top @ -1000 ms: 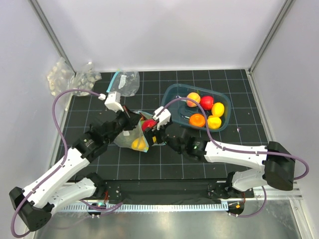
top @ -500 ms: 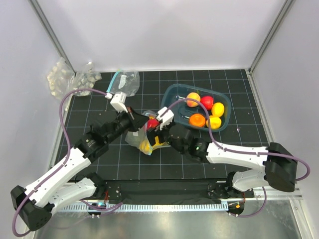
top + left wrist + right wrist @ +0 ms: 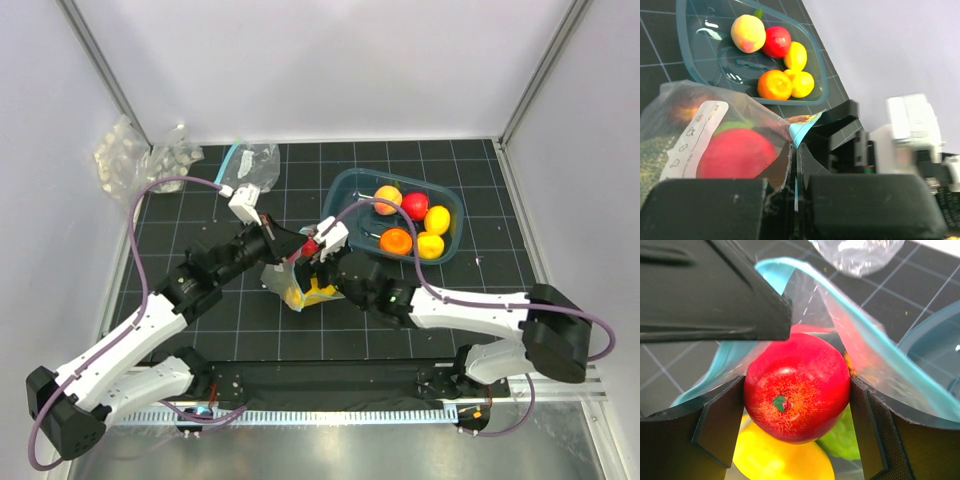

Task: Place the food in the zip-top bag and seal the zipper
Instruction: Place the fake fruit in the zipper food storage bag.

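The clear zip-top bag stands mid-table with its mouth held up. My left gripper is shut on the teal zipper strip, which is pinched between its jaws. My right gripper is shut on a red ball and holds it in the bag's open mouth, inside the teal rim. A yellow lemon and a green ball lie in the bag below it. The left wrist view shows the red ball through the plastic.
A teal bin at the back right holds a peach-coloured ball, a red ball, an orange and two lemons. A second clear bag and packs of white lumps lie at the back left.
My left gripper and the bag have shifted a little right. My left gripper has drawn the bag's mouth up, and the red ball has gone deeper into the mouth.
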Controlling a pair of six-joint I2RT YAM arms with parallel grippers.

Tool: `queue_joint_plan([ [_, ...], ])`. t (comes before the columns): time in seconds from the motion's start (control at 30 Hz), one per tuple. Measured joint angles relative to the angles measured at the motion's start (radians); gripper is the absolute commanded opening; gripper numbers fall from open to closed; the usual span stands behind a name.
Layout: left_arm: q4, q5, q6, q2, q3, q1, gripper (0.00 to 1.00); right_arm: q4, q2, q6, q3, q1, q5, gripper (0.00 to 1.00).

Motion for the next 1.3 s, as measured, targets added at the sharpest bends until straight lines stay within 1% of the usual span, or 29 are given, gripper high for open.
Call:
queue_joint_plan([
  [0.1,-0.003,-0.017,-0.002,0.010,-0.002,0.000,0.00,-0.008,0.071,0.015,0.025,-0.016,0.007,0.45],
  [0.17,-0.012,-0.029,-0.003,0.014,-0.002,0.001,0.00,-0.017,0.105,0.043,0.043,-0.037,0.002,0.49],
  [0.23,-0.012,-0.048,-0.005,0.016,-0.002,0.003,0.00,-0.029,0.129,0.069,0.061,-0.068,-0.020,0.62],
  [0.27,-0.012,-0.056,-0.006,0.016,-0.002,0.007,0.00,-0.035,0.137,0.082,0.067,-0.082,-0.033,0.77],
  [0.37,-0.013,-0.077,-0.006,0.016,-0.002,0.011,0.00,-0.040,0.142,0.108,0.069,-0.105,-0.054,0.87],
  [0.53,-0.023,-0.094,-0.014,0.016,-0.002,0.010,0.00,-0.066,0.115,0.132,0.068,-0.114,-0.070,0.90],
  [0.7,-0.030,-0.121,-0.027,0.016,-0.002,0.010,0.00,-0.102,0.042,0.134,0.068,-0.114,-0.077,0.99],
  [0.9,-0.039,-0.133,-0.028,0.016,-0.002,0.013,0.00,-0.117,0.005,0.134,0.068,-0.114,-0.081,0.99],
  [0.93,-0.040,-0.134,-0.028,0.016,-0.002,0.013,0.00,-0.122,0.005,0.134,0.068,-0.114,-0.082,0.98],
  [0.97,-0.043,-0.135,-0.028,0.016,-0.002,0.014,0.00,-0.126,0.005,0.134,0.068,-0.114,-0.082,0.93],
  [1.07,-0.052,-0.144,-0.028,0.016,-0.002,0.015,0.00,-0.149,-0.002,0.138,0.068,-0.114,-0.079,0.84],
  [1.17,-0.064,-0.159,-0.028,0.016,-0.001,0.019,0.00,-0.203,-0.030,0.158,0.072,-0.114,-0.064,0.82],
  [1.3,-0.084,-0.183,-0.028,0.017,0.003,0.028,0.00,-0.293,-0.061,0.189,0.123,-0.114,-0.031,0.82],
])
